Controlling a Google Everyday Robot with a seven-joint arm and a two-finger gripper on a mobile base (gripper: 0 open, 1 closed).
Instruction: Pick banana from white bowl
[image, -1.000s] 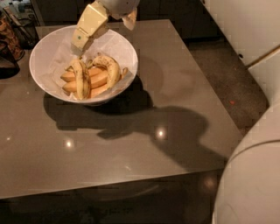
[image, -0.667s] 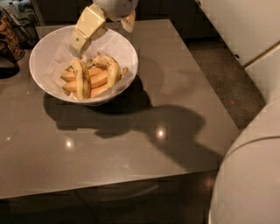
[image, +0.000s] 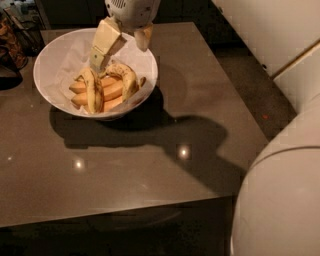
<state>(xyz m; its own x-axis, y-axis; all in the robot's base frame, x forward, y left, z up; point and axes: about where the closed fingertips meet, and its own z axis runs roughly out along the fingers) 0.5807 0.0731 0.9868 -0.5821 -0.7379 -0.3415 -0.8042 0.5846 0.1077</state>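
The white bowl (image: 55, 60) stands at the table's back left, lined with crumpled white paper. Several bananas lie in it. The speckled curved banana (image: 128, 78) lies on top at the right. A banana with a long dark streak (image: 93, 89) lies on the left, and paler orange-yellow bananas (image: 107, 94) lie under both. My gripper (image: 120, 56) hangs over the bowl's back rim, open. Its long left finger (image: 104, 44) reaches down to the speckled banana's upper end. Its short right finger (image: 144, 36) is above the rim.
The bowl sits on a dark glossy table (image: 150, 165) with its front edge near the bottom. My pale robot body (image: 280, 200) fills the lower right. Dark clutter (image: 12, 40) stands beyond the table's left back corner.
My gripper has come down a little toward the bananas, its left finger now reaching into the bowl. The bowl and bananas have not moved.
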